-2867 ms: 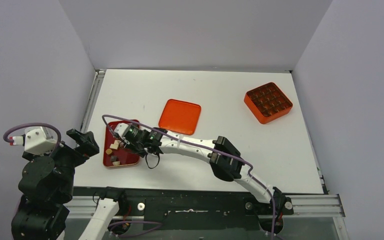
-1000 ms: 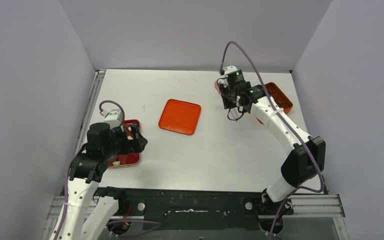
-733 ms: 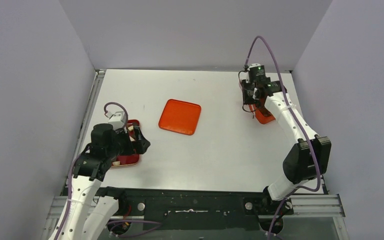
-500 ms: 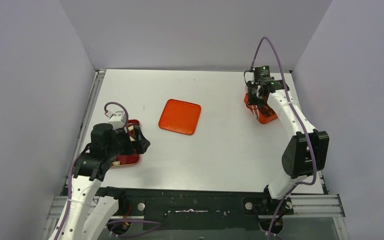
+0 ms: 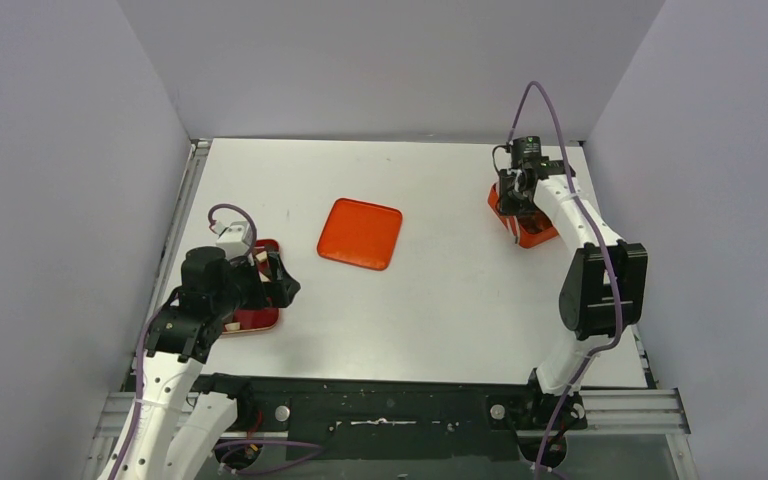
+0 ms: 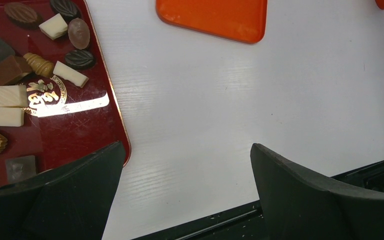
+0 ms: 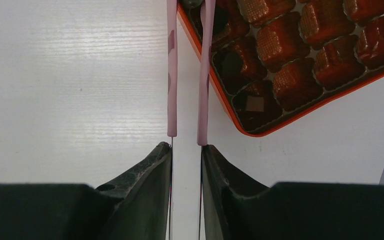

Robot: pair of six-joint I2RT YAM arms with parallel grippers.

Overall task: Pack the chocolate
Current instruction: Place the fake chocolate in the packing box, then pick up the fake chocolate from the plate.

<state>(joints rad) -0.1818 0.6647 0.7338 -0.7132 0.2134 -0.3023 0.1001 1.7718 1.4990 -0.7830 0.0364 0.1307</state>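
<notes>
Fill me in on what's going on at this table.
Two arms are mid-packing. The right gripper is shut on pink tongs, whose tips reach over a corner of the orange compartment box at the table's far right. The cups in view are empty. The left gripper hangs open at the edge of the dark red tray of loose chocolates on the left, holding nothing. The orange lid lies flat mid-table, apart from both.
</notes>
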